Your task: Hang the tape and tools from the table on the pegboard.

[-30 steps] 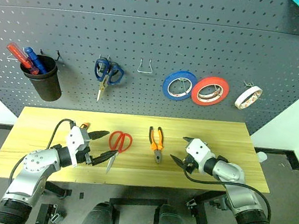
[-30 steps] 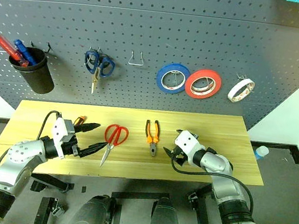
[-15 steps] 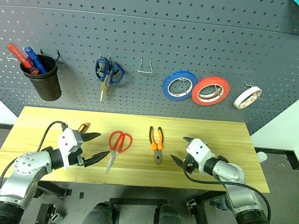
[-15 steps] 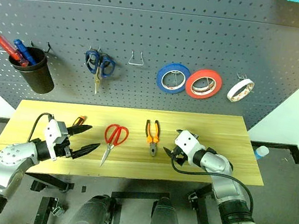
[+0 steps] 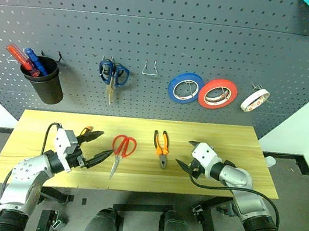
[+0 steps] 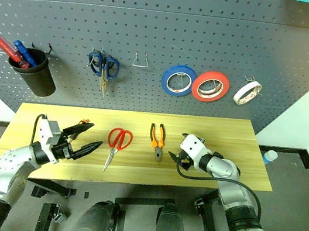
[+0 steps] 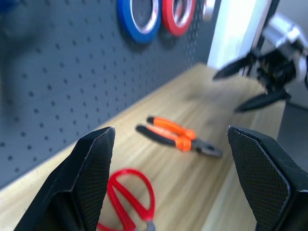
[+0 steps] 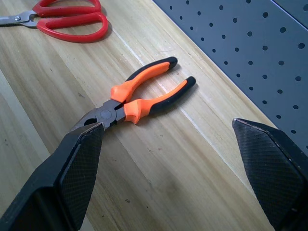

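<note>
A round black cup (image 5: 46,81) hangs on the dark grey perforated pegboard (image 5: 155,38), holding red and blue pens. The cream tape (image 5: 255,100) hangs on a hook at the right. On the pale grainy wooden desk (image 5: 238,147) lie red-handled scissors (image 5: 121,149), orange-and-black pliers (image 5: 162,146) and a partly hidden screwdriver (image 5: 85,132). The left gripper (image 5: 95,146) and right gripper (image 5: 187,154) hover with jaws spread wide, empty.

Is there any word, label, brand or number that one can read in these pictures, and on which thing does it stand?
None can be read.
Whitish tape on the pegboard: dark marks on its side, too small to read.
Pliers, red scissors, blue tape, red tape, black cup: no print shows.
</note>
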`<state>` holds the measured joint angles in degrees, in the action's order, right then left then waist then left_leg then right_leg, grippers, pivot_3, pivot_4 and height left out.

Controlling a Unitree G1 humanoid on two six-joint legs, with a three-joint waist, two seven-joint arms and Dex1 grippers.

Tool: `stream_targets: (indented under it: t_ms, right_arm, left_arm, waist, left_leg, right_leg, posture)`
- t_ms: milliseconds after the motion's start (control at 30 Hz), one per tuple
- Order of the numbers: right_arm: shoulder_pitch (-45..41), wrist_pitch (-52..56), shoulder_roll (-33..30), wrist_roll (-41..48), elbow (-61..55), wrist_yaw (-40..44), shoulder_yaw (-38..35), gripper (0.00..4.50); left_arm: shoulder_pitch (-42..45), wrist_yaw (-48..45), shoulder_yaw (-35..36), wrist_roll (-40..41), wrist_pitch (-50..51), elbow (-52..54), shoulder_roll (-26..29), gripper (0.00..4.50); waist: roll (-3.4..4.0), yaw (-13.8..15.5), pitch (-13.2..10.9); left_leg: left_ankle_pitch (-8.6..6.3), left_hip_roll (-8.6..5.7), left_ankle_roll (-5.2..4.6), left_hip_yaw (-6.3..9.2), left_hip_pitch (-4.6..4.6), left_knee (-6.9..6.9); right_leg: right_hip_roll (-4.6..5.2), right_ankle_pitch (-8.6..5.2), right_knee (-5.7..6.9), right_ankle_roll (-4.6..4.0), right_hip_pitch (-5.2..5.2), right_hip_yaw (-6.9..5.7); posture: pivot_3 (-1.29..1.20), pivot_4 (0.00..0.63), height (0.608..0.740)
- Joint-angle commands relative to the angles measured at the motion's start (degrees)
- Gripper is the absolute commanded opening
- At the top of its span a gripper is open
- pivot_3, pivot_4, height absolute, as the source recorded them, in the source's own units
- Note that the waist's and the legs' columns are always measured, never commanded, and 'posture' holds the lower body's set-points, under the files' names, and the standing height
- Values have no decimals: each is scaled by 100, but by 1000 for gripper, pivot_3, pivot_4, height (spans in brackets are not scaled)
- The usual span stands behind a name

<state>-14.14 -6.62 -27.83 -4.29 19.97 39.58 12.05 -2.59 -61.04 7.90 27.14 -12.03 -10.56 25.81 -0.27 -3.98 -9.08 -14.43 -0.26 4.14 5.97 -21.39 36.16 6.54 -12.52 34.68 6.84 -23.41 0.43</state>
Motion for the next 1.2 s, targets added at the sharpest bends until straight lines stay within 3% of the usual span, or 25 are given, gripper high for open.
stream_targets:
  t_ms: [33, 300, 600, 900, 1200]
  right_arm:
    - [-92, -56, 36, -1, -119, -18, -46, 4452]
    - [-142, 249, 224, 3, -143, 40, 86, 4452]
    - [-830, 1962, 1165, -74, -57, -158, 379, 4452]
    - [-1616, 4031, 2183, -113, 549, -1249, 108, 4452]
    - [-2103, 4759, 2737, -96, 1206, -2197, -169, 4452]
  left_arm:
    - [-1, -213, 158, 156, -264, -114, -66, 3896]
    - [-58, -397, 242, -34, -771, -586, 6, 3896]
    - [-265, -483, 169, -333, -349, -930, 665, 3896]
    - [-527, -744, 147, -278, -183, -574, 778, 3896]
    - [-614, -793, 146, -289, -229, -567, 720, 3896]
  waist:
    - [0, 0, 0]
    - [-8, -5, -5]
    - [-12, -1, -16]
    - [-8, 3, -19]
    - [-5, -12, -21]
  left_leg:
    - [0, 0, 0, -1, -1, 0]
    - [0, 0, 0, 0, 0, -2]
    - [0, 3, 0, 4, -9, -6]
    - [-1, 3, 1, 9, -17, -20]
    - [0, 4, 0, 12, -36, -21]
  right_leg:
    - [0, 0, -2, 0, 0, 0]
    - [0, 0, -4, 0, 0, 0]
    - [-2, 0, -1, -2, -14, 0]
    - [-2, 7, 13, -24, -37, -1]
    - [-5, -15, 52, -23, -79, 0]
  posture:
    - [-97, 124, 730]
    - [-93, 129, 730]
    - [-81, 135, 730]
    - [-65, 142, 730]
    - [-67, 145, 730]
